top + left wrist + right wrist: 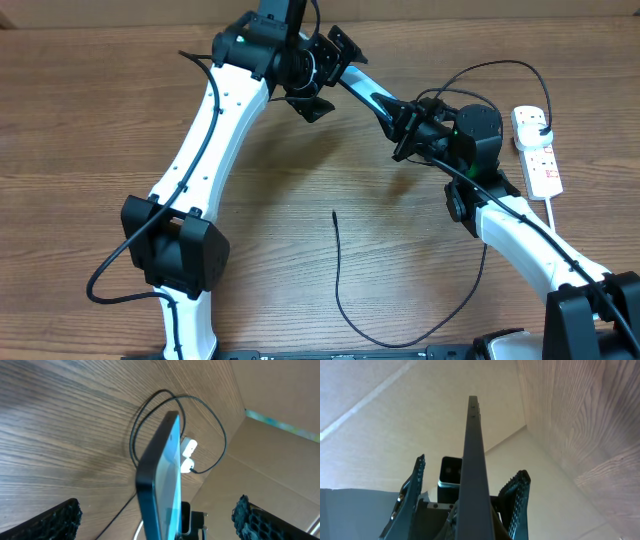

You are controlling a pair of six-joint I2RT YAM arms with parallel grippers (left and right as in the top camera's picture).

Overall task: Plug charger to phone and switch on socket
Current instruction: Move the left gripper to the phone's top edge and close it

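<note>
The phone (370,97) is held in the air at the back of the table, edge-on, with its cyan screen showing in the left wrist view (167,475). My right gripper (405,130) is shut on its right end. My left gripper (330,75) is open, its fingers spread either side of the phone's left end (155,520) without touching. The charger cable (338,270) lies loose on the table, its tip (333,212) pointing away from me. It loops back to a black plug (540,122) on the white socket (543,160).
The socket's thick white cord (560,225) runs down the right side beside my right arm. A cardboard wall (280,460) stands behind the table. The cable loop and socket also show in the left wrist view (187,455).
</note>
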